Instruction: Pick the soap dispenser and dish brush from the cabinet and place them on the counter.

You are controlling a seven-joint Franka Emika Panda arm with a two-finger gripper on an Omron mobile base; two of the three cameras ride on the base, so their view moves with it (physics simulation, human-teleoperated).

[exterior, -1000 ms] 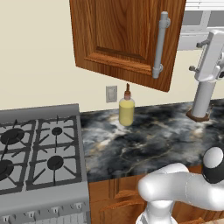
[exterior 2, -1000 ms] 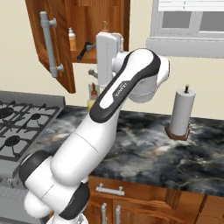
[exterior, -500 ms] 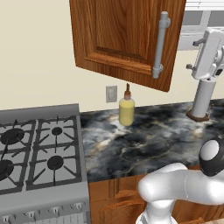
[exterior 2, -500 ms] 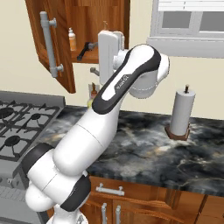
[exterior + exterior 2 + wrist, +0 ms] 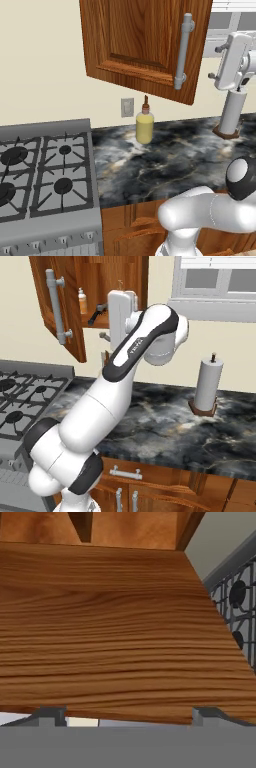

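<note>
Cabinet [image 5: 70,306] door stands swung open to the left, grey bar handle [image 5: 56,306] facing out. Inside on the shelf, right base view: a small bottle with an orange body and pale top [image 5: 82,301] at far left, which you should probably take as the soap dispenser, and just right of it a dark-handled item [image 5: 96,313] lying on the shelf, likely the dish brush. Too small to be sure of either.

The hand is raised at shelf height, right in front of the cabinet opening. In the hand view the two finger tips [image 5: 50,716] sit well apart, so the gripper [image 5: 127,717] reads wide, nothing between them. Wood grain spreads across that view, with stove grates [image 5: 239,607] at the right edge.

On the counter [image 5: 190,155]: a yellow squeeze bottle with a brown nozzle [image 5: 144,125] near the back wall, by the outlet [image 5: 127,107]. Paper towel holder [image 5: 206,387] stands far right. Stove [image 5: 40,175] to the left.

Progress, your call to check: door open, that step done. Neither task item appears lifted; both seem to remain on the shelf. Left: grasp the first, carry it down to the dark slab, release, return for the second. Roughly early stage.
</note>
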